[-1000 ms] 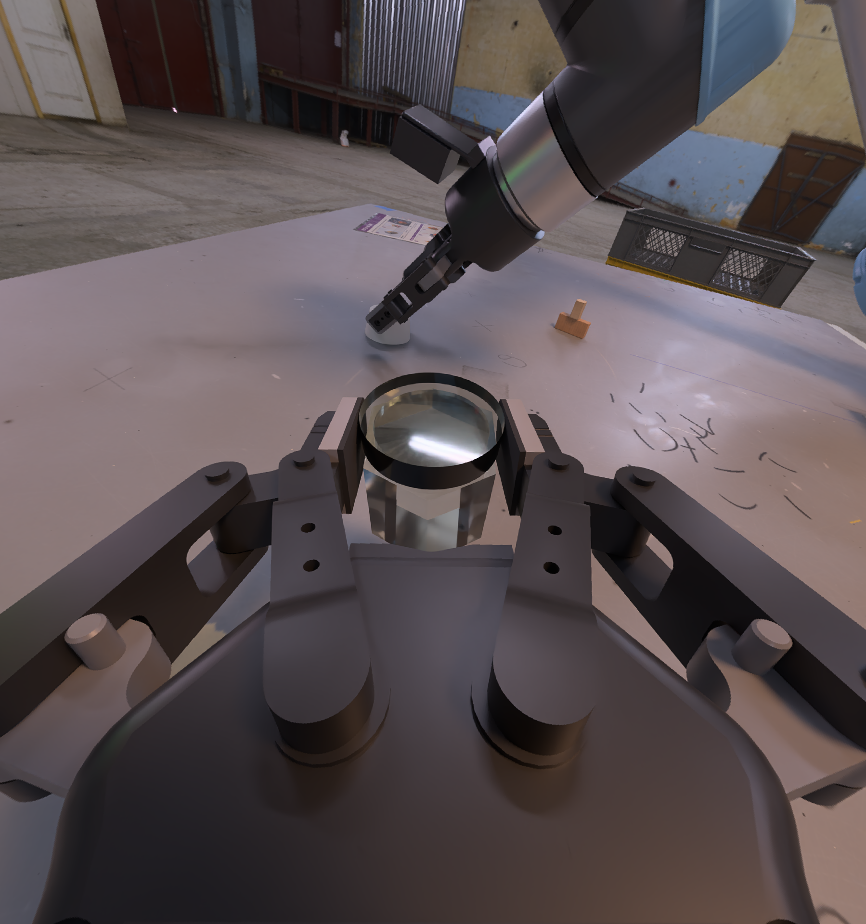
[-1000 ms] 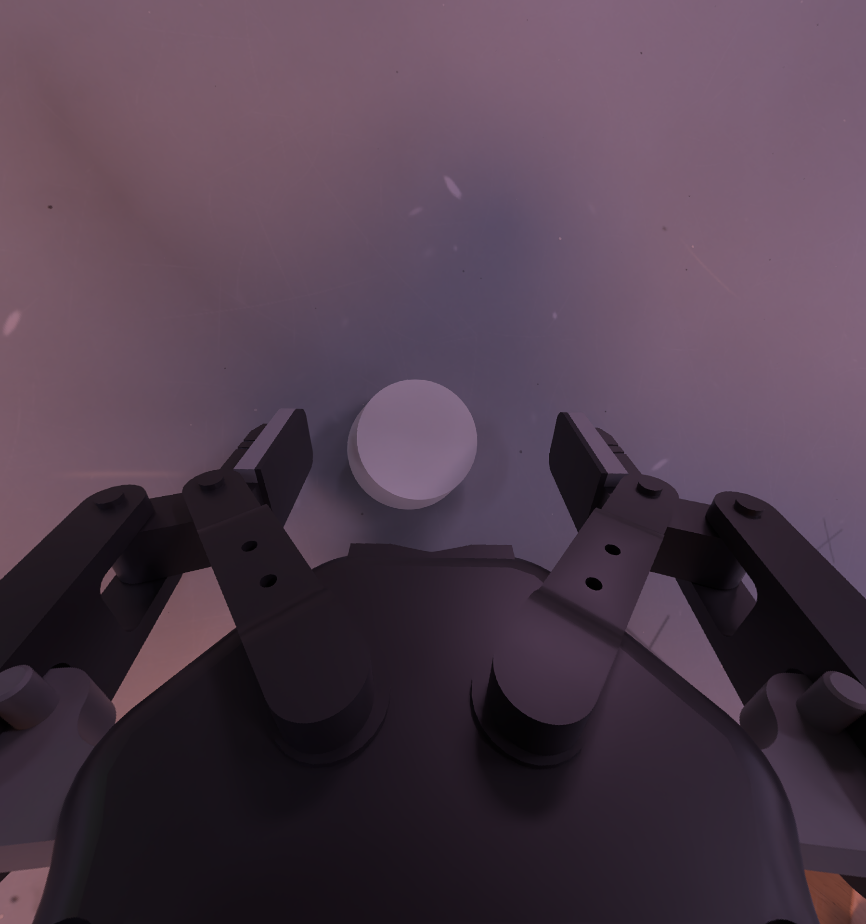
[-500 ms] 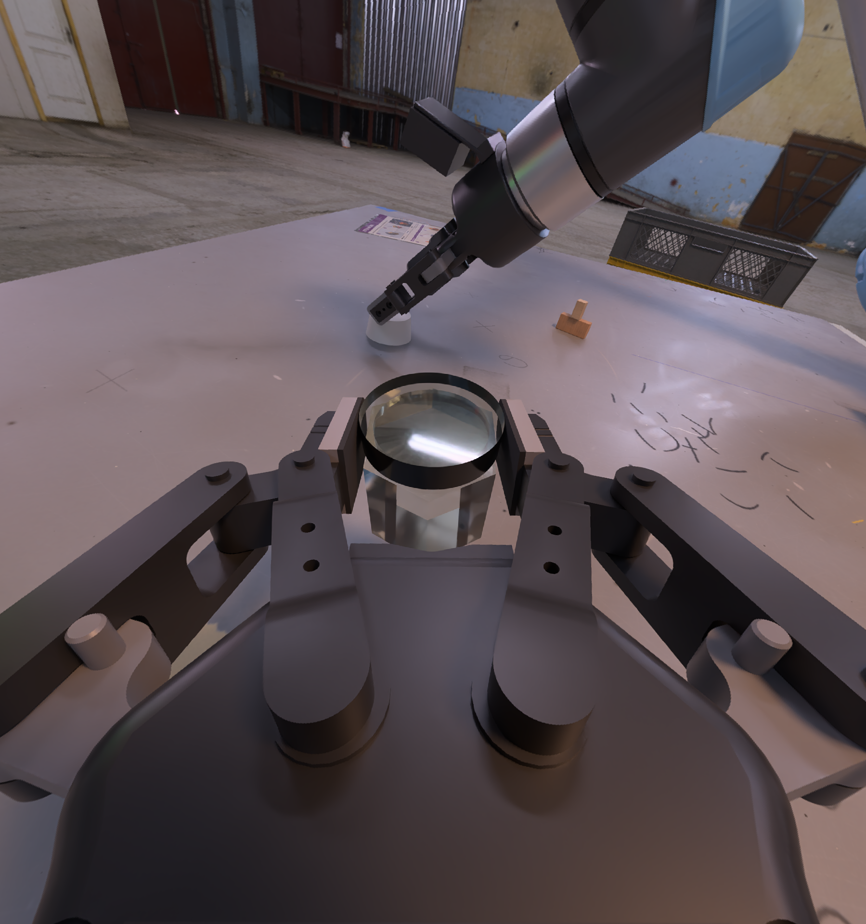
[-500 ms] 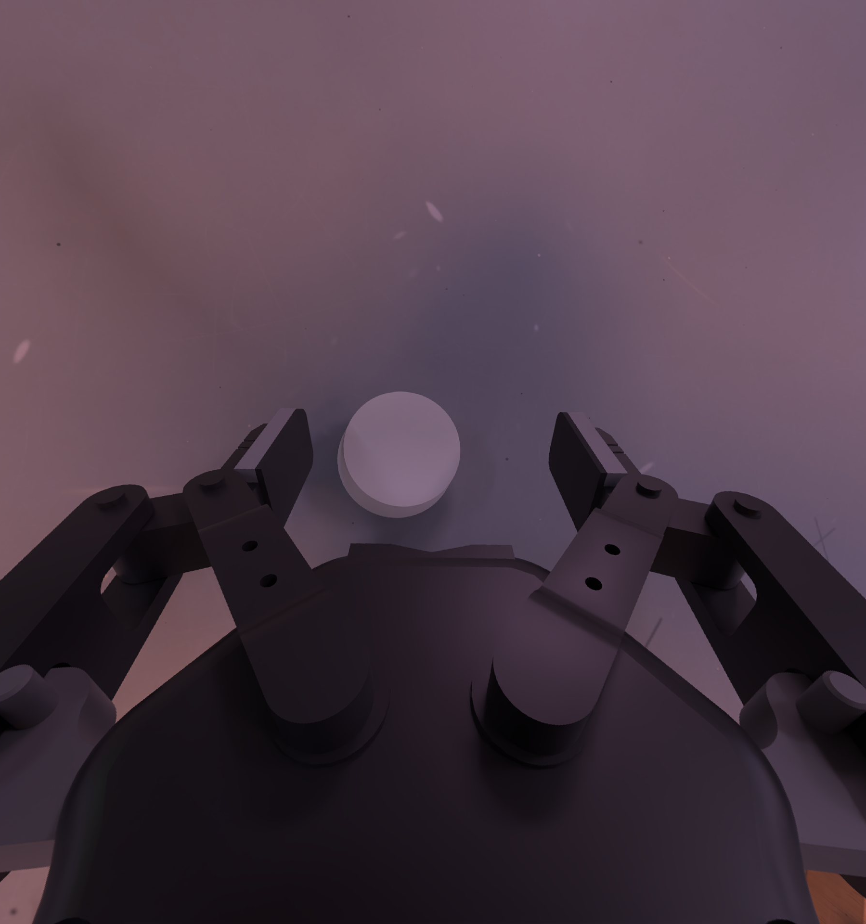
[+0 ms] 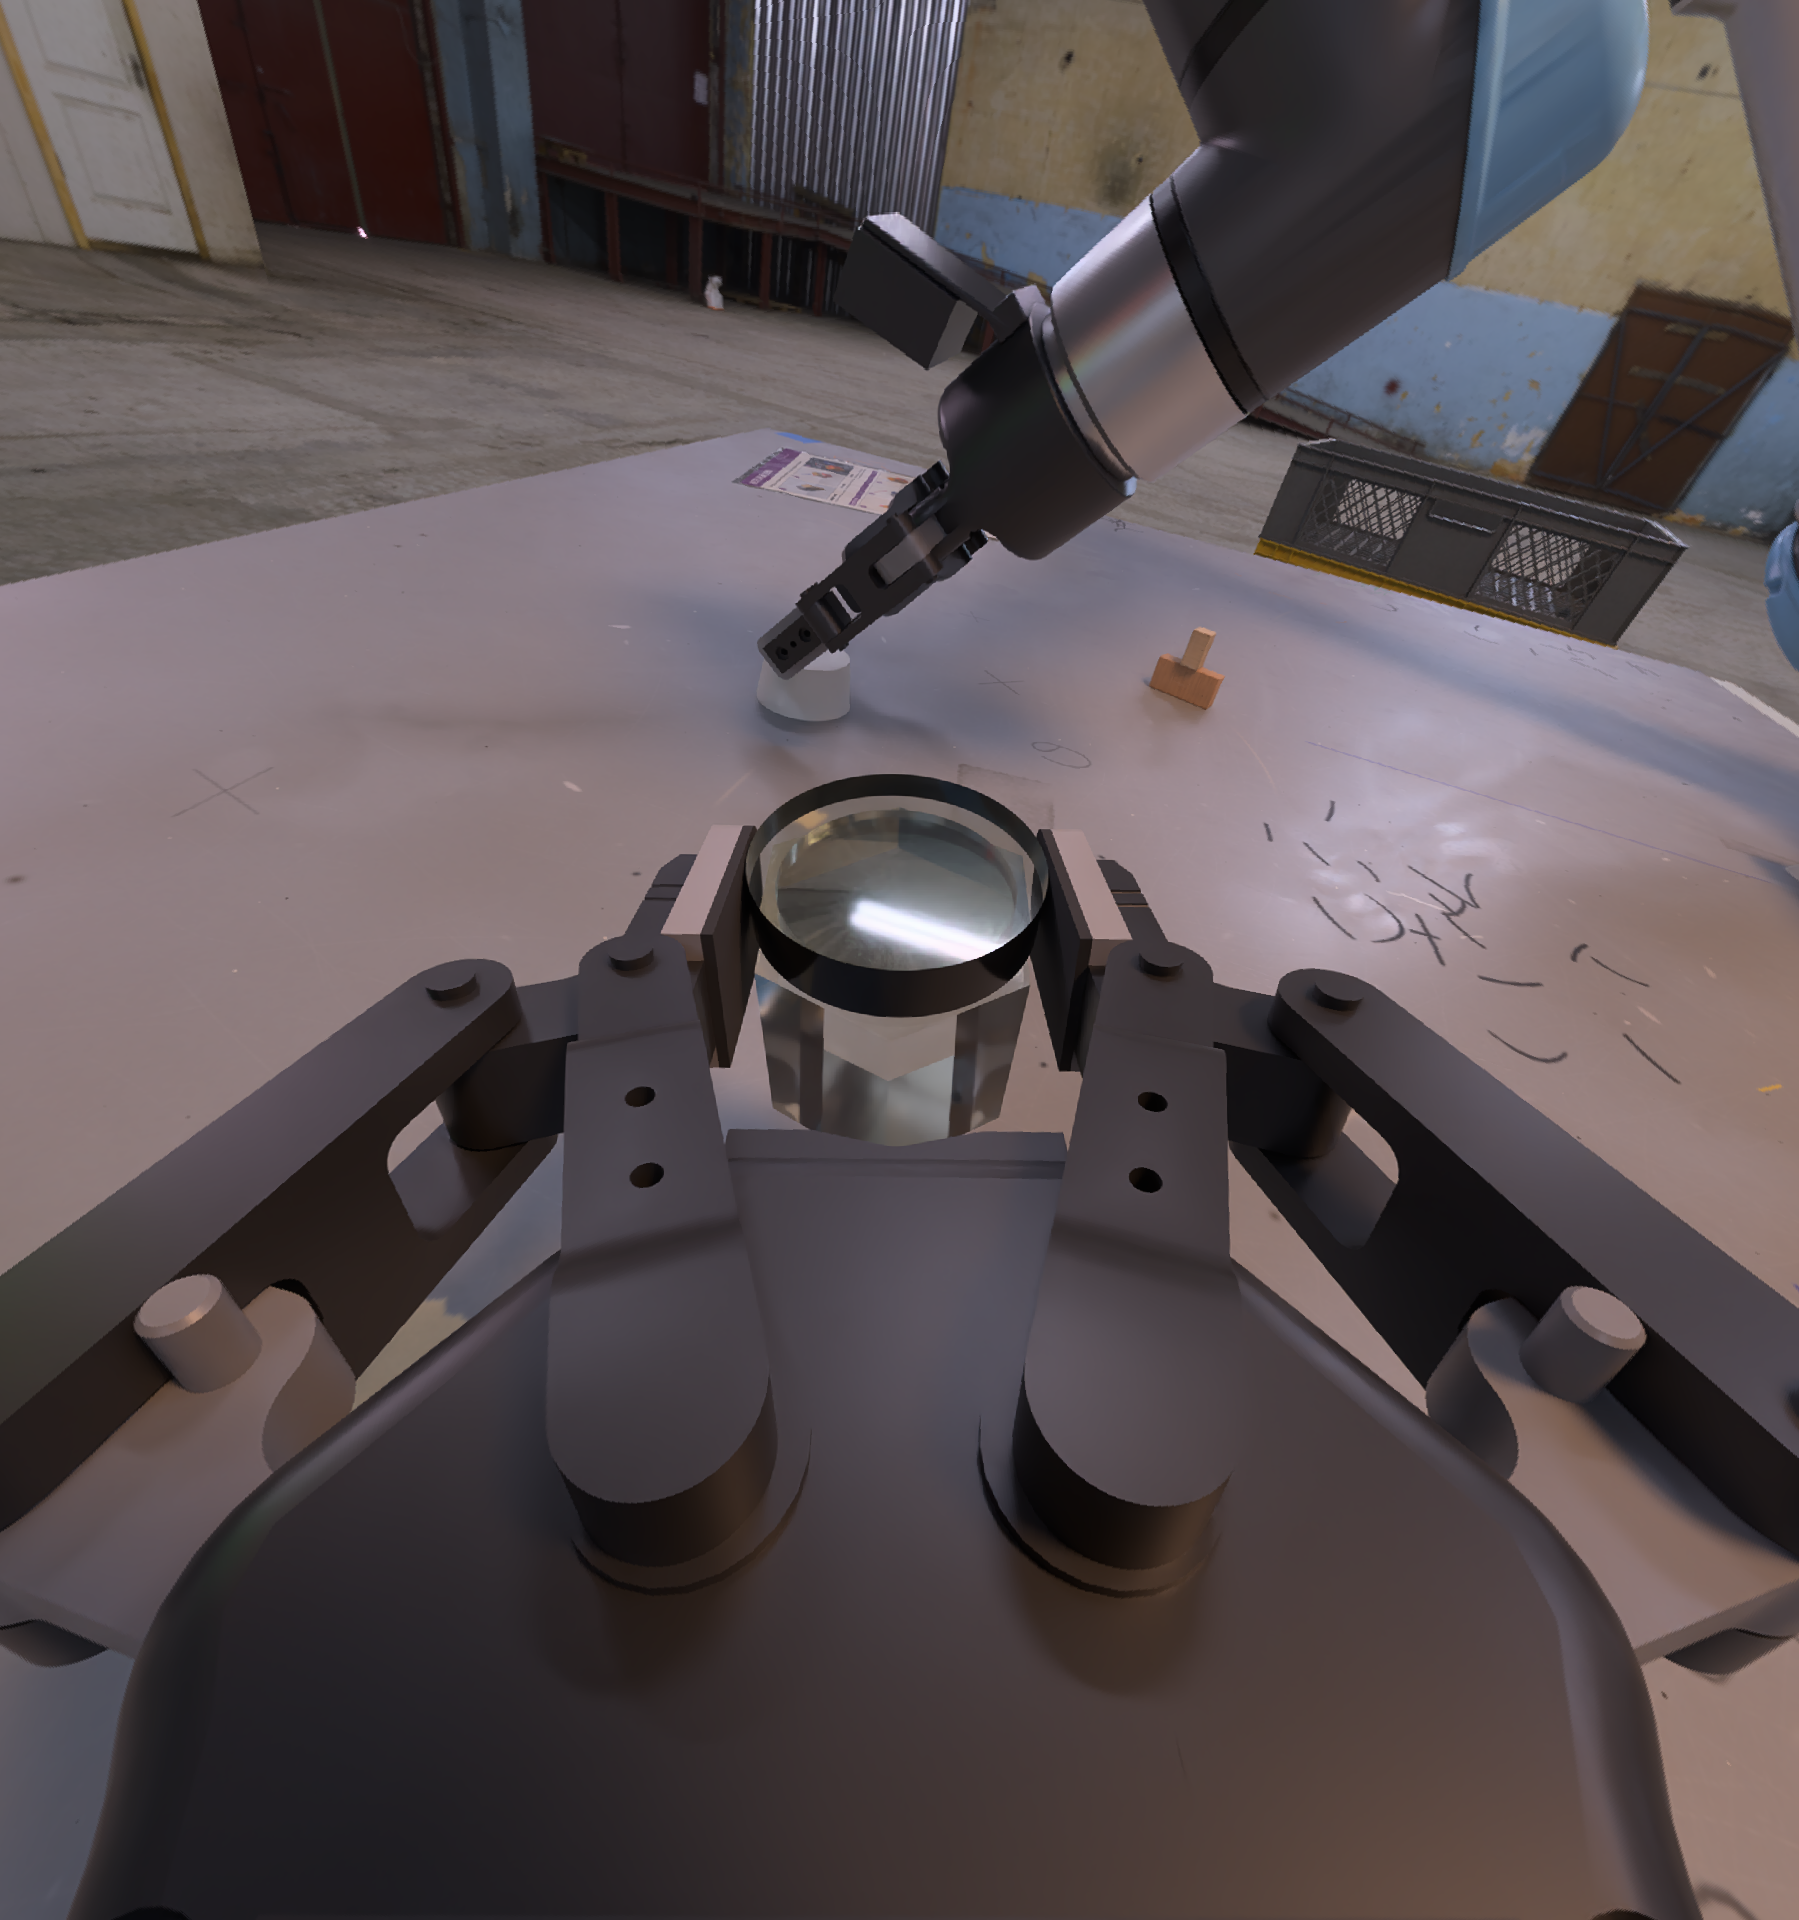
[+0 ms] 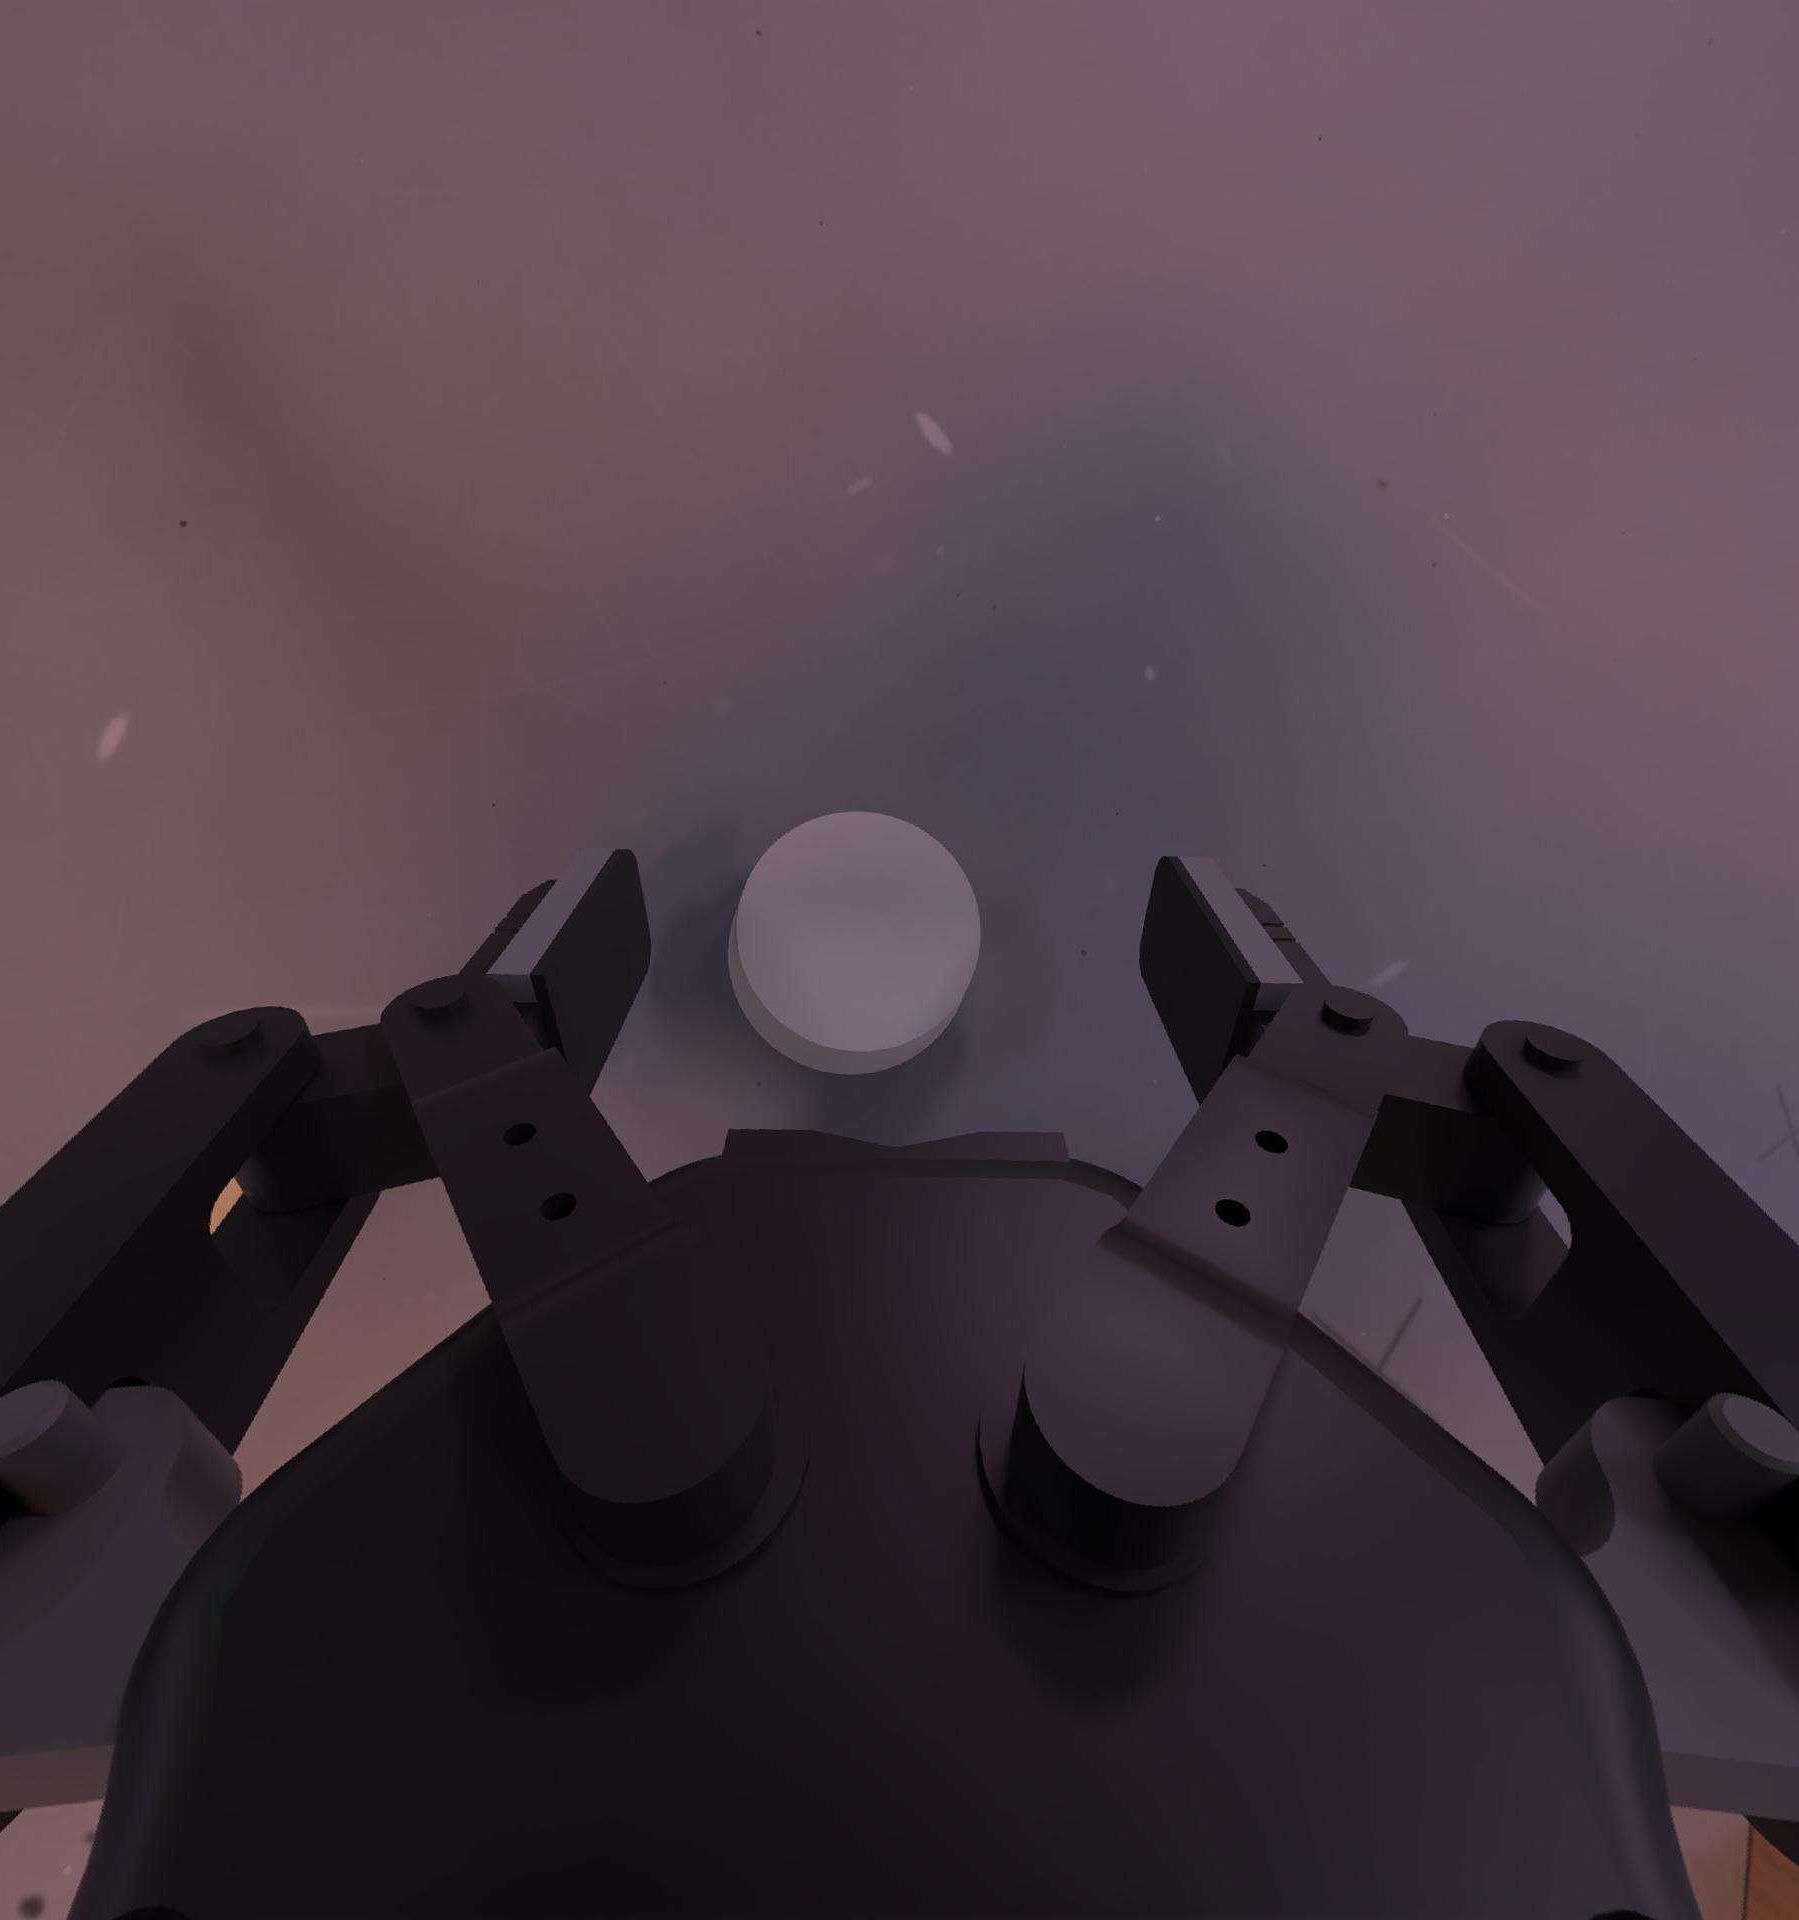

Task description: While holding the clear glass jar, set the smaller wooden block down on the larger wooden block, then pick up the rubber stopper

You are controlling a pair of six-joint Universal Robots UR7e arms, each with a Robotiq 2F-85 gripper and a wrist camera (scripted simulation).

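- Two grippers appear. The right gripper (image 6: 895,935), a dark two-finger unit, is spread wide with nothing between its pads; it hangs directly over the pale grey, round rubber stopper (image 6: 856,940), which sits nearer the left-hand finger in the right wrist view.
- The left gripper (image 5: 893,930) is clamped on the clear glass jar with faceted walls and a dark rim (image 5: 893,971), both pads pressed against the rim, the jar upright.
- Seen from the left wrist view, the stopper (image 5: 804,691) stands on the grey metal table (image 5: 355,810), wider end down, just below the right gripper's tips (image 5: 801,646).
- Farther right on the table, the smaller wooden block (image 5: 1199,649) stands upright on the larger wooden block (image 5: 1185,684); the stacking step looks complete.
- Handling, as judged: the stopper is probably light, slightly yielding and grippy. Its sides taper, so a hold low on the flanks, with the fingers centred first, seems safest. A high or off-centre pinch could squeeze it out or tip it.
- On the table near its far edge lies a printed sheet (image 5: 822,480), and beyond the edge a dark plastic crate (image 5: 1466,545).
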